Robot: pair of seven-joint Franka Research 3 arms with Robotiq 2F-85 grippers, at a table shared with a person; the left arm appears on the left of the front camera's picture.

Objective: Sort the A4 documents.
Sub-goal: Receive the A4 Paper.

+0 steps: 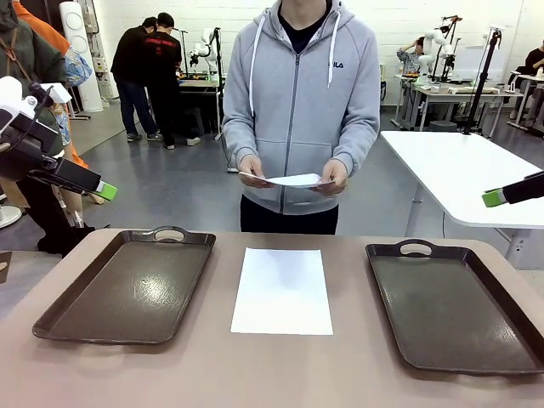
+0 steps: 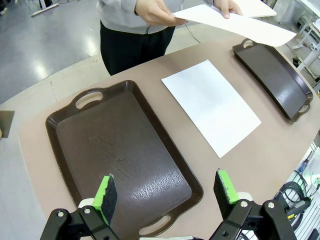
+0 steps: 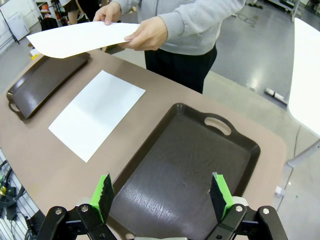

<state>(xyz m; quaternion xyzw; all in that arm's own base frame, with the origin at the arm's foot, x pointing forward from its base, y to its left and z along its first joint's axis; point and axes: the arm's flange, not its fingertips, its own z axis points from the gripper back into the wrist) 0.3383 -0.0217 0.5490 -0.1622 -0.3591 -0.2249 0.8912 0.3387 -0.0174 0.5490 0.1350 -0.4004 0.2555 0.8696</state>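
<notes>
A tan, round-cornered bench [image 1: 280, 374] in a busy robot lab. The left end effector [image 2: 165, 192] hangs raised with jaws wide, facing a dark brown handled plastic tray [image 1: 127, 289]. A blank white A4 paper sheet [image 1: 282, 289] lies flat at centre, apart from both trays. Behind it, a person in a grey hoodie [image 1: 302, 93] holds another white sheet [image 1: 293, 180] two-handed. A second dark brown tray [image 1: 450, 306] sits at right, faced by the wide-open right end effector [image 3: 162, 195].

glossy textured plastic trays [image 1: 127, 289], matt white paper sheet [image 1: 282, 291], matt table [image 1: 280, 374].
</notes>
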